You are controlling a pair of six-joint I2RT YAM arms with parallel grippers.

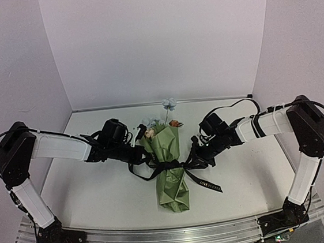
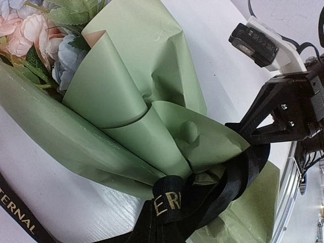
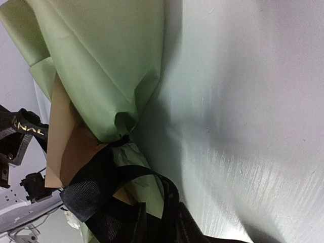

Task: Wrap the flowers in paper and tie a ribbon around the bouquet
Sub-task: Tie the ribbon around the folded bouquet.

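Observation:
The bouquet [image 1: 168,167] lies on the white table, its olive-green paper [image 2: 126,96] cone narrowing toward me. The flowers [image 2: 30,35], pink and pale blue, show at its wide far end. The black ribbon [image 1: 169,166] is cinched around the cone's waist, and a lettered tail [image 1: 209,183] trails to the right. My left gripper [image 1: 148,156] is at the cone's left side, shut on the ribbon [image 2: 177,202]; its jaws are visible at the bottom of the frame. My right gripper [image 1: 189,164] is at the cone's right side, closed on a ribbon [image 3: 101,197] loop. The paper's tan reverse [image 3: 66,147] shows in the right wrist view.
One pale blue bloom [image 1: 168,104] stands out beyond the bunch near the back wall. White walls close the table [image 1: 99,186] on three sides. An aluminium rail [image 1: 162,237] runs along the near edge between the arm bases.

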